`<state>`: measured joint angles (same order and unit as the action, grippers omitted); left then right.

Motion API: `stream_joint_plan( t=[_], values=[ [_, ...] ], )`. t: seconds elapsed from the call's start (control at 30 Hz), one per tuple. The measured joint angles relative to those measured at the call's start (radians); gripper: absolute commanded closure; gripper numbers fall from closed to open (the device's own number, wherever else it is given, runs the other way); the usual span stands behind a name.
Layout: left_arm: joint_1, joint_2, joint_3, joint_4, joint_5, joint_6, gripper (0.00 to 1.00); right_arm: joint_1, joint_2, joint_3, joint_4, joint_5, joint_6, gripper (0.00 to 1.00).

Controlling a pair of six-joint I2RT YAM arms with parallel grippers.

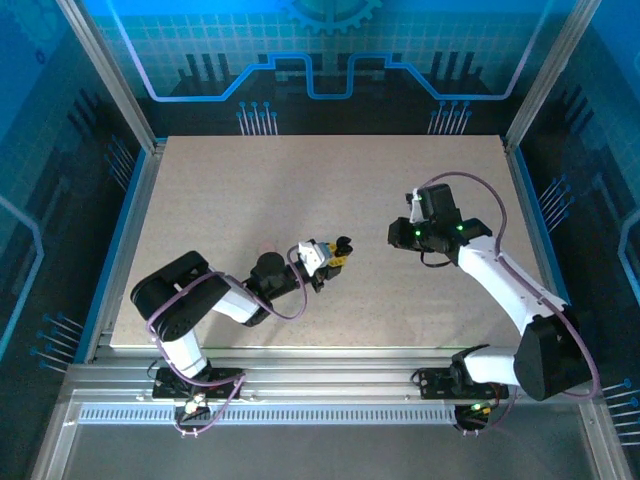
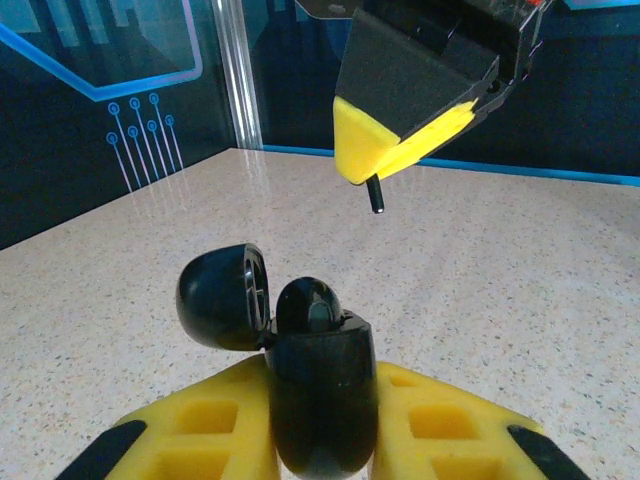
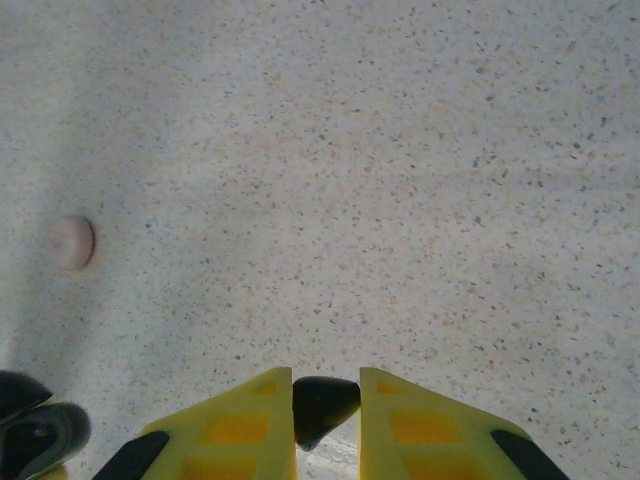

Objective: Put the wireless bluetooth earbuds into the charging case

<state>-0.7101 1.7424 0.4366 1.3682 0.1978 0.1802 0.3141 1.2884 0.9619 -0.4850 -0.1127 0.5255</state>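
My left gripper point(image 1: 324, 262) is pinching the black charging case point(image 2: 318, 385) above the table point(image 1: 300, 190), near the middle. The case's lid point(image 2: 222, 297) stands open to the left. A pale pink round disc lies alone on the table. My right gripper point(image 3: 327, 385), to the right and raised above the case, is pressed together on a black earbud point(image 3: 318, 408), whose stem points down.

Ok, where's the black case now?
Bottom centre of the left wrist view: the black case, lid open, held in the jaws of the left gripper, below the right gripper.
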Motion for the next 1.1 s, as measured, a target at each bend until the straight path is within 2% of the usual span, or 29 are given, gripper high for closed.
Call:
stream_joint_plan(
  t=[0.6, 1.1],
  values=[
    [0.000, 0.005, 0.020, 0.000, 0.000, -0.026, 0.78, 0.061, -0.144, -0.003, 0.105, -0.079, -0.037, 0.80],
    [0.000, 0.006, 0.040, 0.000, -0.005, -0.044, 0.78, 0.148, -0.227, -0.033, 0.179, -0.086, -0.017, 0.79]
  ],
)
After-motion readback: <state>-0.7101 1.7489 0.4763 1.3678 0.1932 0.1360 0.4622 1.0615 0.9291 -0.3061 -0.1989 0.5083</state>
